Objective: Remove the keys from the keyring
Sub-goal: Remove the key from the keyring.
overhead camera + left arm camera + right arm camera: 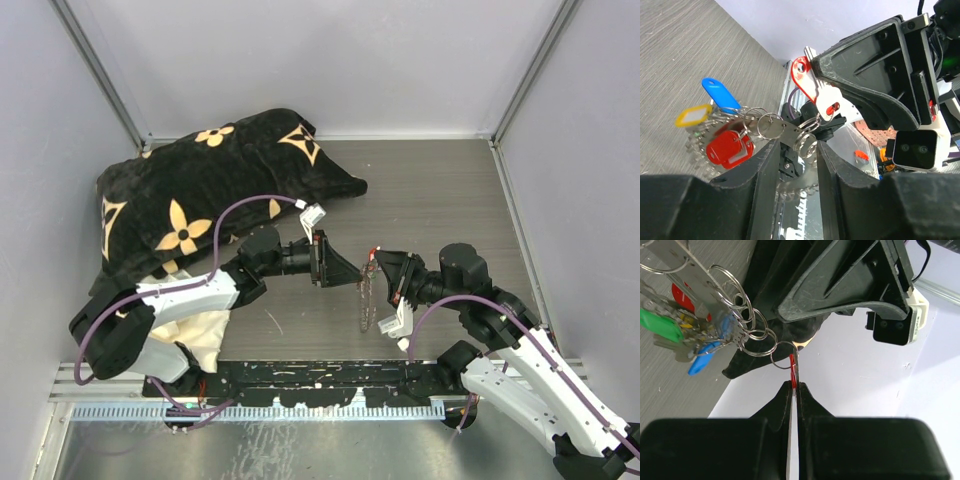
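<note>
Between the two arms hangs the keyring [367,305], a silvery coil, with a bunch of keys on small split rings [747,335]. My right gripper [796,385] is shut on a red-headed key [807,80], seen edge-on in the right wrist view. In the left wrist view a blue tag [720,92], a yellow tag [692,115] and a red tag [730,147] dangle left of my left gripper [797,145]. Its jaws stand apart with one small split ring [805,142] between the tips. A green key [660,322] and a blue key [702,362] hang lower in the bunch.
A black pillow with tan flower marks [210,180] lies at the back left. A pale cloth [205,335] sits under the left arm. A black rail [300,380] runs along the near edge. Grey walls close in both sides.
</note>
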Motion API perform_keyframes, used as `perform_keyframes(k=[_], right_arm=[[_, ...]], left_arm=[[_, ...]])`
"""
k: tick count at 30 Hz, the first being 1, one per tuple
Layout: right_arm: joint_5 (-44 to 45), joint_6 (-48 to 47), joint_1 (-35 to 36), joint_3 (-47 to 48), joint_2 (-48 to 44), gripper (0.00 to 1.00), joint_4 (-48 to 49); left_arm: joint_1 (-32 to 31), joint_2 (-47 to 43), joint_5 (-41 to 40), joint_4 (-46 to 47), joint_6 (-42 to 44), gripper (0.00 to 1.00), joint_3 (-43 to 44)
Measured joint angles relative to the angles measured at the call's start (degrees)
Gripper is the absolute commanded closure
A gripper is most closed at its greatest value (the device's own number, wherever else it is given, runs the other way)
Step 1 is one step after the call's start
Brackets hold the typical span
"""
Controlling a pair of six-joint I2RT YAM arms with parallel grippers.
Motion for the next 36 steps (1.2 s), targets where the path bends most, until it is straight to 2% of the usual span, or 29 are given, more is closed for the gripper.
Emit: perform_keyframes(k=[10, 22, 27, 36], right_arm=[[0.0, 0.0, 0.0, 0.0, 0.0, 0.99, 0.1], [0.0, 0.0, 0.0, 0.0, 0.0, 0.99, 0.1], [0.0, 0.0, 0.0, 0.0, 0.0, 0.99, 0.1], [0.2, 0.0, 0.0, 0.0, 0.0, 0.99, -0.3]], left_arm=[[0.0, 3.1, 1.7, 2.9, -2.5, 0.69, 0.7], [0.0, 4.2, 4.2, 6.0, -4.1, 0.82, 0.9], [0.0, 5.3, 4.8, 6.0, -4.2, 0.92, 0.9], [0.0, 6.3, 5.2, 5.8, -4.2, 0.97, 1.7]])
